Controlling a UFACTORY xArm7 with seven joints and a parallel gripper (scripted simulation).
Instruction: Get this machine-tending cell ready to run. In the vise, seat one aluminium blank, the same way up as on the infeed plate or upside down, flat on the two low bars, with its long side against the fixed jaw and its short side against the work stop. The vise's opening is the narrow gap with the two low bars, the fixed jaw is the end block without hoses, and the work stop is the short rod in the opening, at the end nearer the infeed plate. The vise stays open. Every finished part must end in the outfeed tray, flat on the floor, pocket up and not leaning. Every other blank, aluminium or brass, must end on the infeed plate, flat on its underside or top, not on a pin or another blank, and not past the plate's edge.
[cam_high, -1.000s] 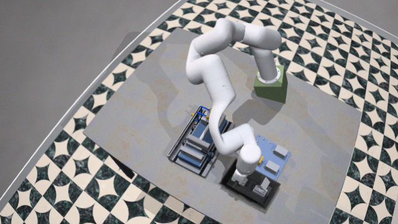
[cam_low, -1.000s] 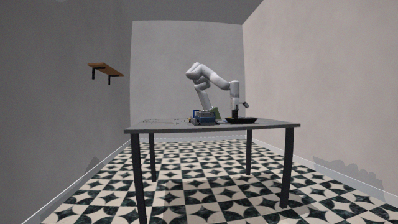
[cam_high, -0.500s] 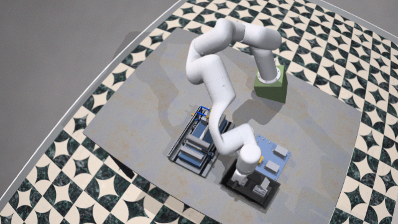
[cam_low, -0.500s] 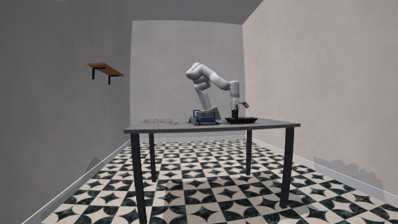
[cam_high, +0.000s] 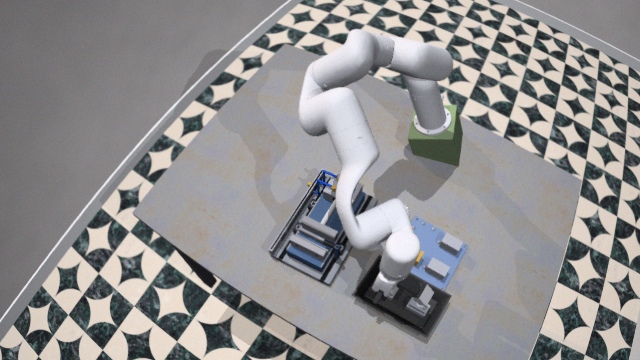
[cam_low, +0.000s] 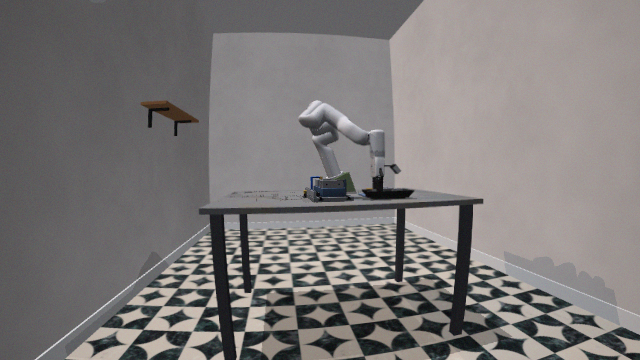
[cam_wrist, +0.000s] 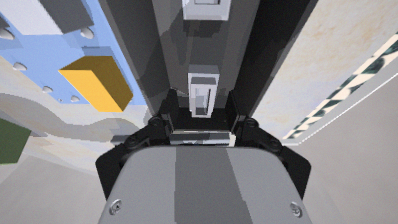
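Two parts in the tray (cam_high: 440, 315), lower centre-right of the top view: one (cam_wrist: 203, 94) between the fingers, which stand spread and grip nothing, another (cam_high: 420, 303) beside. Three blanks (cam_high: 451, 242) on the plate (cam_high: 426, 235). Brass blank (cam_wrist: 97, 82) at the wrist view's left. Vise (cam_high: 310, 240) left of the tray.

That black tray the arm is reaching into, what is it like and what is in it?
The outfeed tray is a shallow, dark, rectangular bin with low walls, resting on the grey table right beside the blue infeed plate. Two grey finished parts lie on its floor: one between the open gripper's fingers, the other farther along. In the wrist view both show a pocket facing up.
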